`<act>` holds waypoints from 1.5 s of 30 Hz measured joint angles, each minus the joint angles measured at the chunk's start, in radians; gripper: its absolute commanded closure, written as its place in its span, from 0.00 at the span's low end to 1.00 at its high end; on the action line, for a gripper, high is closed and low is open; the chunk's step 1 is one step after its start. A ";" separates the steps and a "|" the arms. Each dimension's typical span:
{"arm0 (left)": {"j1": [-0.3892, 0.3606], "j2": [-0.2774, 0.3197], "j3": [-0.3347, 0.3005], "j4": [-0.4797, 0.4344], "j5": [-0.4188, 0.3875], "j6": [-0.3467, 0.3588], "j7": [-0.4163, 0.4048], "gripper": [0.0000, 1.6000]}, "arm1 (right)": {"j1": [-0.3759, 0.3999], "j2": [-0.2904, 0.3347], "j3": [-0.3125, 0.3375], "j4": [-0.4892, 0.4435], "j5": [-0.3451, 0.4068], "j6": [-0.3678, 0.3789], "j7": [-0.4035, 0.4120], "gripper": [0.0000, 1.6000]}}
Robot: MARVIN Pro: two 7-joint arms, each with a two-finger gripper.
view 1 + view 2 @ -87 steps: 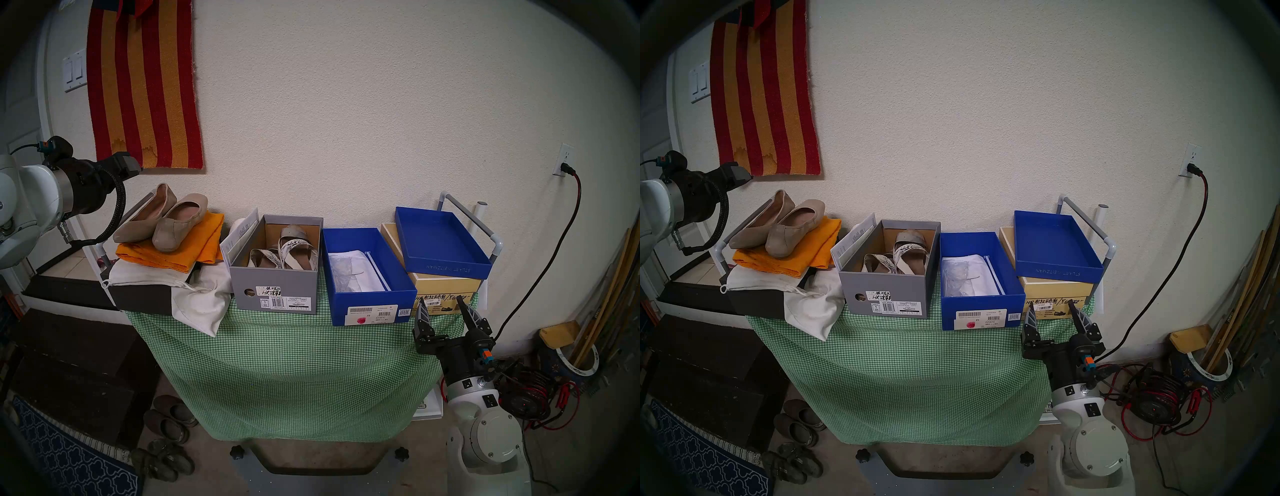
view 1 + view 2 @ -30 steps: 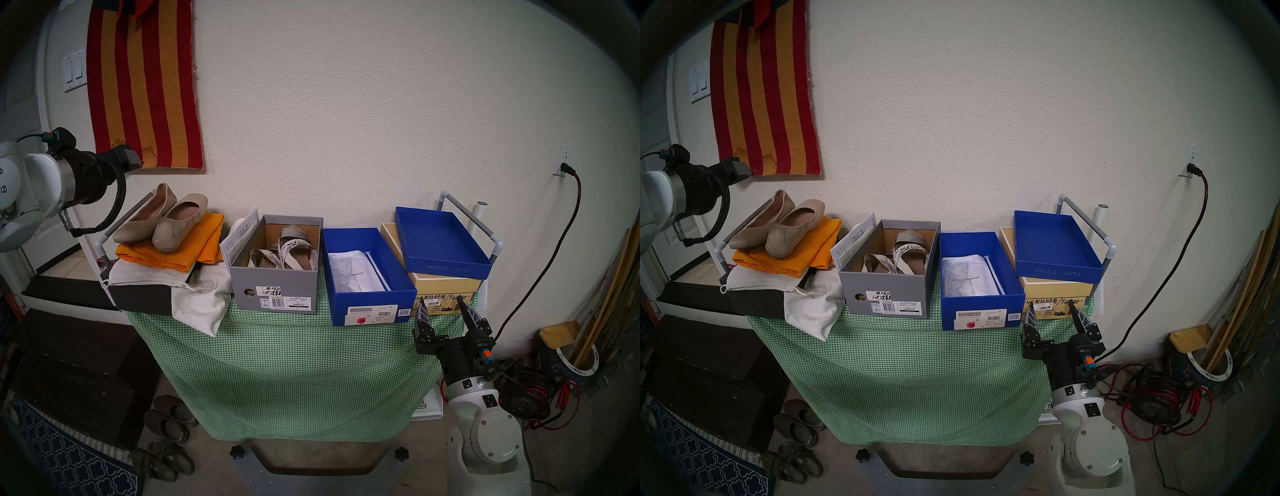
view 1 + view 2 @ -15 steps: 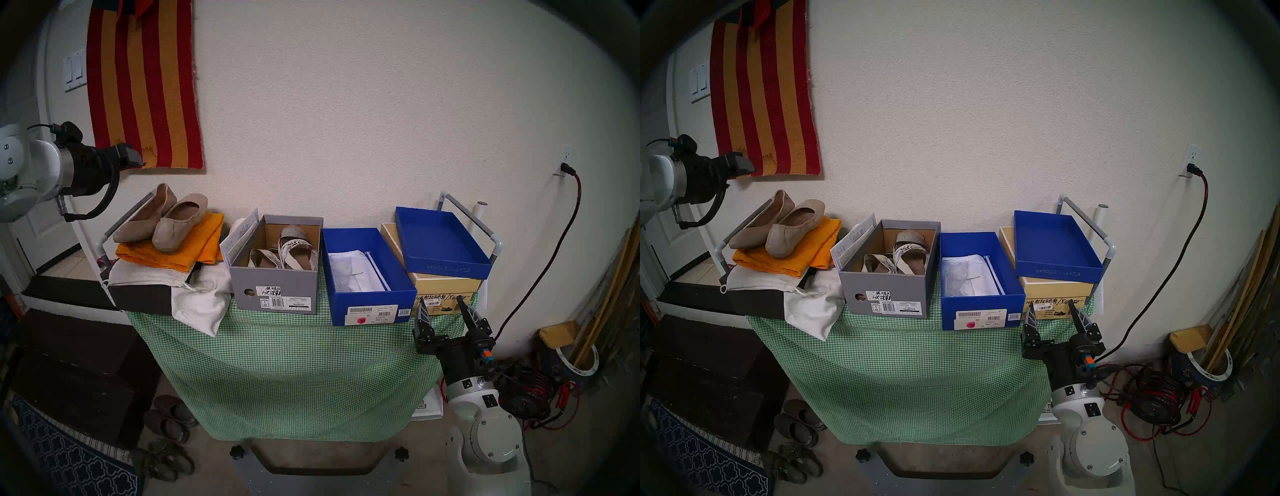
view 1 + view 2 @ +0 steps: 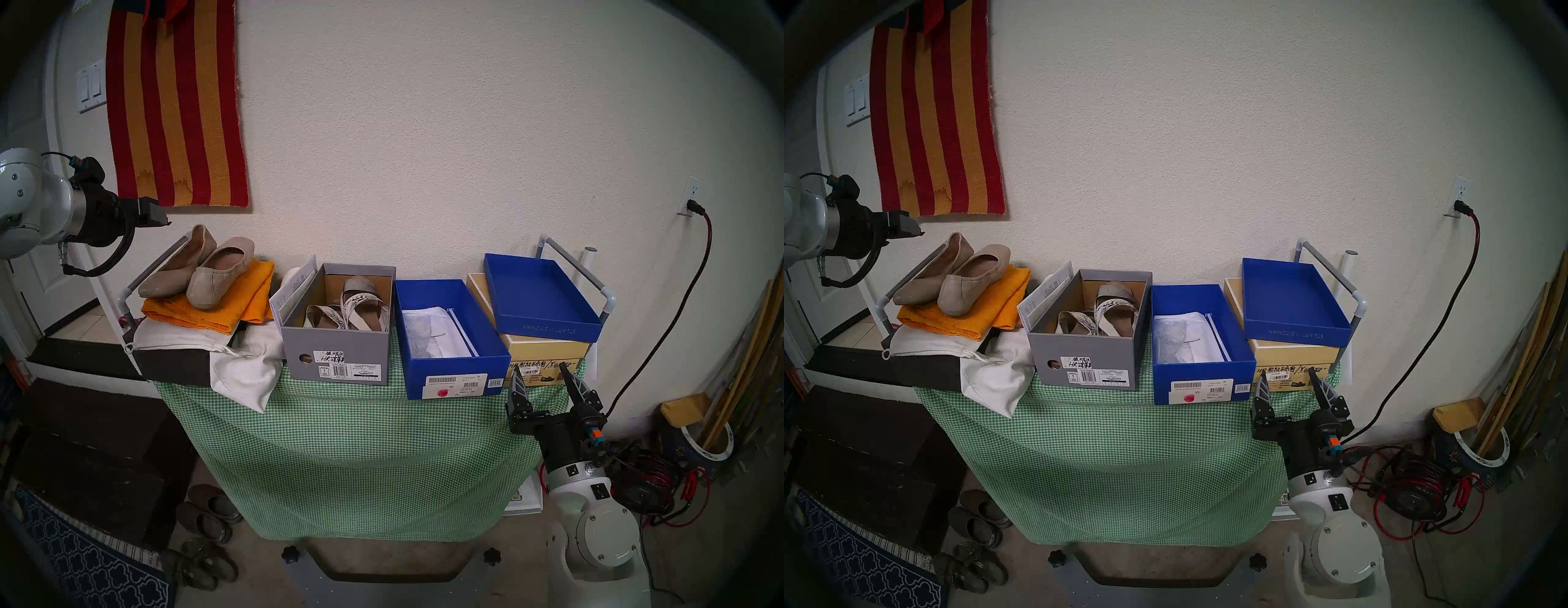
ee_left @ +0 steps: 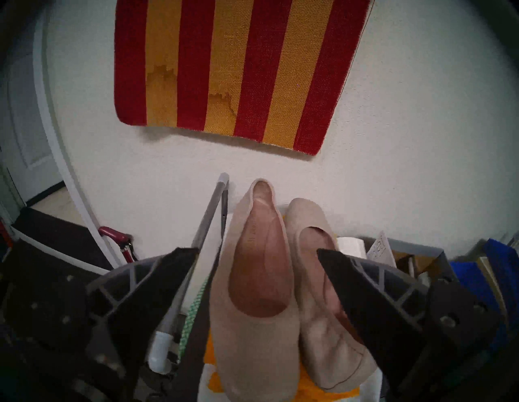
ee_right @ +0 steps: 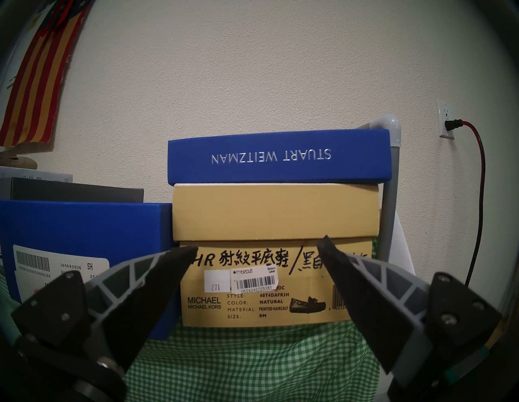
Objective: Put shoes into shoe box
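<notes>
Shoes (image 4: 199, 271) are seen side by side on an orange cloth (image 4: 237, 303) at the left end of the surface (image 4: 360, 446). Above them the left gripper (image 5: 257, 254) is held with jaws spread, empty. Well apart to the right, the shoe box (image 4: 456, 373) is seen uncovered, with white paper inside. Near its front corner the right gripper (image 4: 541, 373) is held released, grasping nothing.
</notes>
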 measured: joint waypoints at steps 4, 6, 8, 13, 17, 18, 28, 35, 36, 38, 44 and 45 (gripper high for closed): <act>0.032 0.018 -0.055 0.014 0.057 0.071 -0.001 0.00 | 0.000 0.000 0.000 0.000 0.000 0.000 0.000 0.00; 0.048 0.027 -0.073 0.017 0.081 0.107 -0.006 0.00 | 0.000 0.000 0.000 0.000 0.000 0.000 0.000 0.00; 0.068 0.039 -0.090 0.021 0.102 0.146 -0.013 0.00 | 0.000 0.000 0.000 0.000 0.000 0.000 0.000 0.00; 0.115 0.060 -0.125 0.032 0.130 0.187 -0.029 0.00 | 0.000 0.000 0.000 0.000 0.000 0.000 0.000 0.00; 0.164 0.077 -0.166 0.046 0.149 0.204 -0.045 0.00 | 0.000 0.000 0.000 0.000 0.000 0.000 0.000 0.00; 0.174 0.081 -0.174 0.051 0.150 0.208 -0.049 0.00 | 0.000 0.000 0.000 0.000 0.000 0.000 0.000 0.00; 0.255 0.103 -0.217 0.090 0.160 0.224 -0.072 0.00 | 0.000 0.000 0.000 0.000 0.000 0.000 0.000 0.00; 0.304 0.113 -0.241 0.096 0.178 0.221 -0.088 0.00 | 0.000 0.000 0.000 0.000 0.000 0.000 0.000 0.00; 0.307 0.114 -0.243 0.096 0.179 0.220 -0.089 0.00 | 0.000 0.000 0.000 0.000 0.000 0.000 0.000 0.00; 0.319 0.114 -0.253 0.096 0.184 0.216 -0.094 0.00 | 0.000 0.000 0.000 0.000 0.000 0.000 0.000 0.00; 0.350 0.113 -0.273 0.096 0.199 0.202 -0.106 0.00 | 0.000 0.000 0.000 0.000 0.000 0.000 0.000 0.00; 0.355 0.113 -0.276 0.097 0.200 0.200 -0.109 0.00 | 0.000 0.000 0.000 0.000 0.000 0.000 0.000 0.00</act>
